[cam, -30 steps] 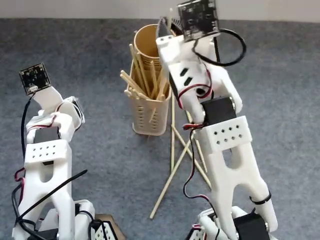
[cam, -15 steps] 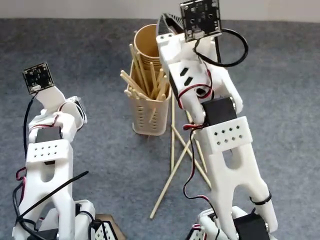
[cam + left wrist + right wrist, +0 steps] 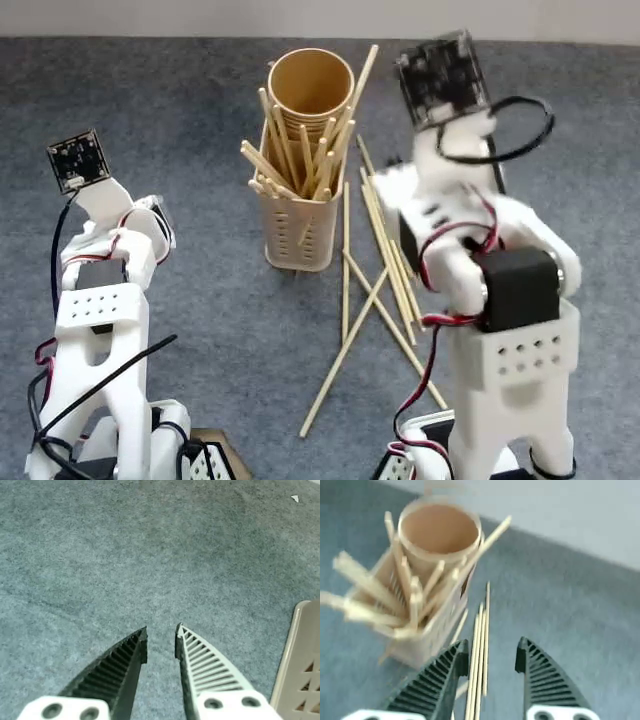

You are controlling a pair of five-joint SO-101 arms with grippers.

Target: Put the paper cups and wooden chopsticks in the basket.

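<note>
A beige perforated basket (image 3: 297,232) stands upright mid-table holding a stack of paper cups (image 3: 310,85) and several wooden chopsticks (image 3: 275,160). More chopsticks (image 3: 385,255) lie loose on the carpet to its right. In the right wrist view the basket (image 3: 427,630), the cup (image 3: 439,532) and a bundle of loose chopsticks (image 3: 479,655) show; my right gripper (image 3: 491,657) hangs open above that bundle, holding nothing. My left gripper (image 3: 161,639) is slightly open over bare carpet, left of the basket's edge (image 3: 300,665).
Grey carpet covers the table. Crossed chopsticks (image 3: 350,340) stretch toward the front, between the two arm bases. A pale wall strip (image 3: 320,18) runs along the far edge. Open carpet lies left of the basket.
The right arm pulled back from over the basket to the right, uncovering the cups and the loose chopsticks beside the basket. The left arm barely shifted.
</note>
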